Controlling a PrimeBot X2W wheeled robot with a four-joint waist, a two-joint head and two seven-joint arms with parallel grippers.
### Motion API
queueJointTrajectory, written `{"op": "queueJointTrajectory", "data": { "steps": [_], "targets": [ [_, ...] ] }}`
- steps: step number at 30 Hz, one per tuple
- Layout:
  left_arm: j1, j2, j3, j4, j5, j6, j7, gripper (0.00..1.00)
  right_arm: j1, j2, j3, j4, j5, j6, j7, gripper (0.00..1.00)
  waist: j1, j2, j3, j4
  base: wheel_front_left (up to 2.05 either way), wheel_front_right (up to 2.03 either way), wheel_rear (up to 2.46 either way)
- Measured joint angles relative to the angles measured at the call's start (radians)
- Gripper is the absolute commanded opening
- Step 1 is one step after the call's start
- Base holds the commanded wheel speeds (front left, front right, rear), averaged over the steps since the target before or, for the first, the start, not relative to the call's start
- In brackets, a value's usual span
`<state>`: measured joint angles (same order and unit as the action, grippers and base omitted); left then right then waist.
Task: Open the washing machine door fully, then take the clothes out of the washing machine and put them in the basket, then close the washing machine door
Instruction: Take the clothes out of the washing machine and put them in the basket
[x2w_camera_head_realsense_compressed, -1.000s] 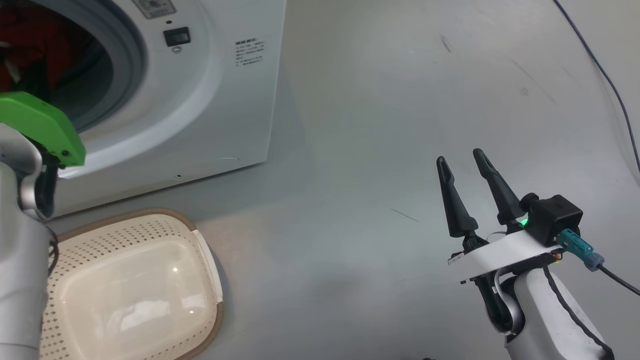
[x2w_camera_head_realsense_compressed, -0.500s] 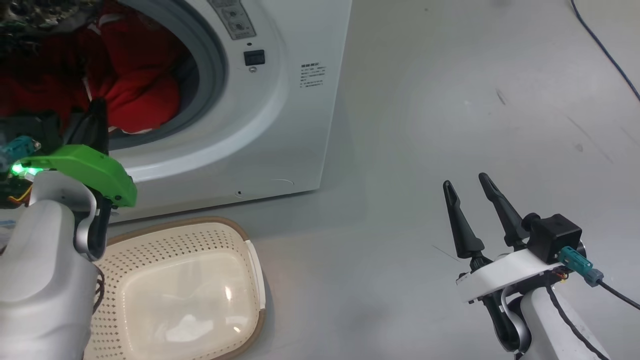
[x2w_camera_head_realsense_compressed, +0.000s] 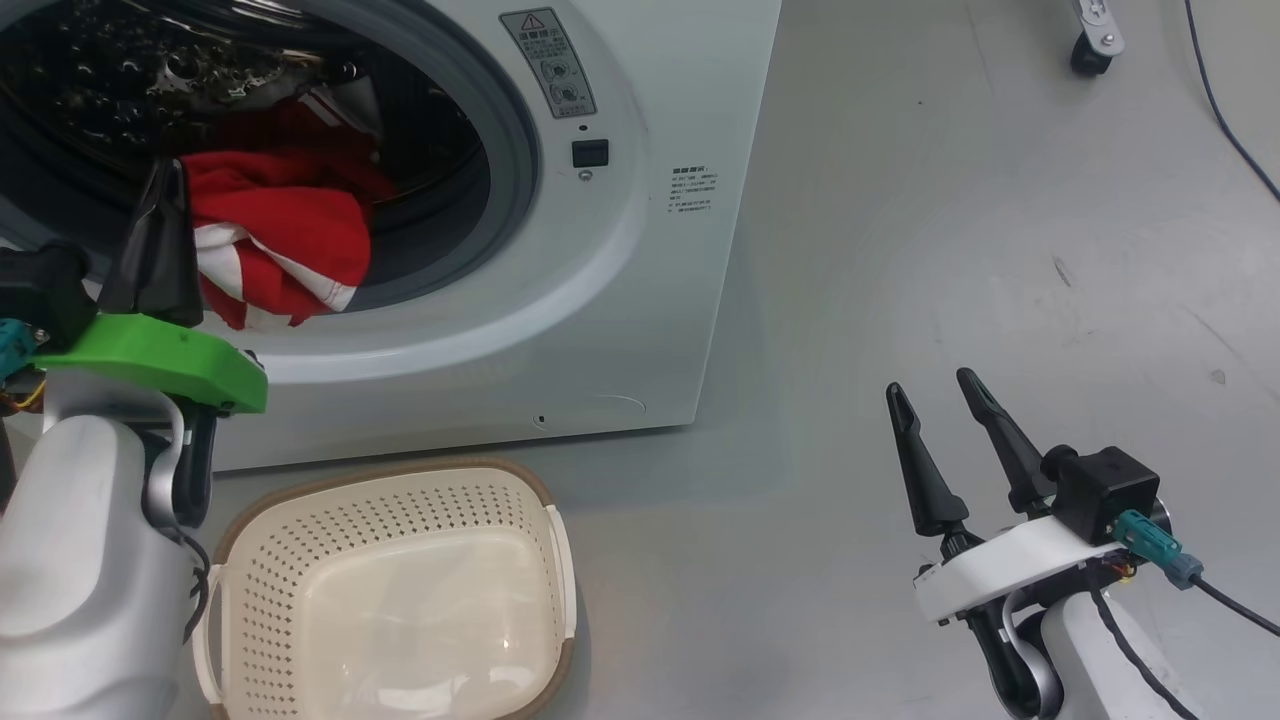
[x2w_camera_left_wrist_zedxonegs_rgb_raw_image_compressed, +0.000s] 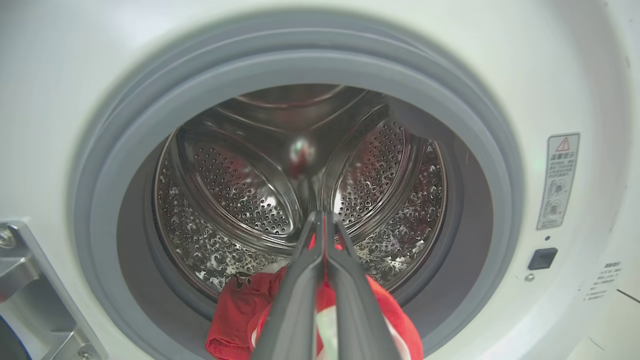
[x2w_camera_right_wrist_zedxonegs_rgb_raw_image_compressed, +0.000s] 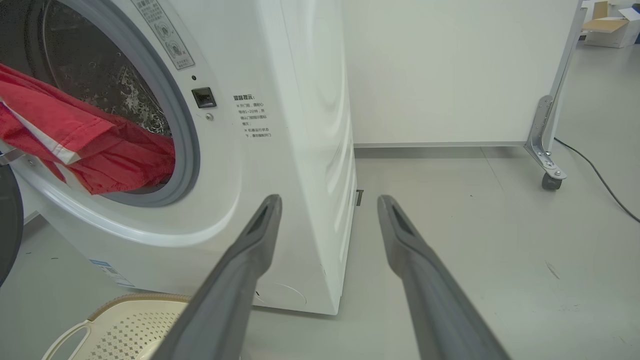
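The washing machine (x2w_camera_head_realsense_compressed: 640, 300) stands open at the upper left, its steel drum (x2w_camera_left_wrist_zedxonegs_rgb_raw_image_compressed: 240, 185) in plain sight. Red clothes (x2w_camera_head_realsense_compressed: 290, 230) with white stripes hang out over the grey seal (x2w_camera_left_wrist_zedxonegs_rgb_raw_image_compressed: 500, 200). My left gripper (x2w_camera_head_realsense_compressed: 168, 185) is at the drum mouth, shut on a fold of the clothes (x2w_camera_left_wrist_zedxonegs_rgb_raw_image_compressed: 235, 310); red cloth shows between its fingers (x2w_camera_left_wrist_zedxonegs_rgb_raw_image_compressed: 300, 280). The cream basket (x2w_camera_head_realsense_compressed: 400, 470) sits on the floor below the opening. Off to the right my right gripper (x2w_camera_head_realsense_compressed: 935, 385) is open and holds nothing, away from the machine. A black edge of the washing machine door (x2w_camera_right_wrist_zedxonegs_rgb_raw_image_compressed: 6, 220) shows at the left.
Grey floor stretches to the right of the machine. A white partition on a metal caster leg (x2w_camera_right_wrist_zedxonegs_rgb_raw_image_compressed: 547, 165) stands behind, and a dark cable (x2w_camera_head_realsense_compressed: 1225, 120) runs along the floor at the far right. The door hinge bracket (x2w_camera_left_wrist_zedxonegs_rgb_raw_image_compressed: 20, 280) sits left of the opening.
The head camera has shifted, bringing the drum and basket further into the picture. The red garment now hangs further out over the seal in my left gripper. The right gripper stays open.
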<state>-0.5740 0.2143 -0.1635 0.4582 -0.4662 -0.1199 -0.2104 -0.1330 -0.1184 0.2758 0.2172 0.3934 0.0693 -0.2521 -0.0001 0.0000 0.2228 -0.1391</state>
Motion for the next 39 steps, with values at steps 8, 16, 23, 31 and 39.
{"op": "queueJointTrajectory", "data": {
  "steps": [8, 16, 23, 31, 39],
  "targets": [
    [0.014, 0.000, -0.002, -0.118, 0.003, 0.000, -0.030, 0.00, 0.002, -0.001, -0.004, 0.000, 0.000, 0.000, 0.000, 1.00, 0.0000, 0.0000, -0.012, 0.012, 0.00, 0.00, 0.00],
    [0.039, -0.005, -0.001, -0.243, 0.005, 0.000, -0.042, 0.00, 0.006, -0.002, -0.007, -0.001, 0.000, 0.000, 0.000, 1.00, 0.0000, 0.0000, -0.022, 0.026, 0.00, 0.00, 0.00],
    [0.079, -0.011, 0.007, -0.317, 0.009, 0.000, -0.042, 0.00, 0.022, -0.005, -0.009, -0.002, 0.000, 0.000, 0.000, 1.00, 0.0000, 0.0000, -0.034, 0.045, 0.00, 0.00, 0.00],
    [0.201, -0.016, -0.041, -0.303, 0.007, 0.000, -0.035, 0.00, 0.022, -0.006, -0.005, -0.004, 0.000, 0.000, 0.000, 1.00, 0.0000, 0.0000, -0.036, 0.051, 0.00, 0.00, 0.00],
    [0.289, -0.007, -0.097, -0.246, 0.001, -0.001, 0.035, 0.00, 0.022, -0.007, 0.003, -0.019, 0.000, 0.000, 0.001, 1.00, 0.0000, 0.0000, -0.013, 0.046, 0.00, 0.00, 0.00]
  ]
}}
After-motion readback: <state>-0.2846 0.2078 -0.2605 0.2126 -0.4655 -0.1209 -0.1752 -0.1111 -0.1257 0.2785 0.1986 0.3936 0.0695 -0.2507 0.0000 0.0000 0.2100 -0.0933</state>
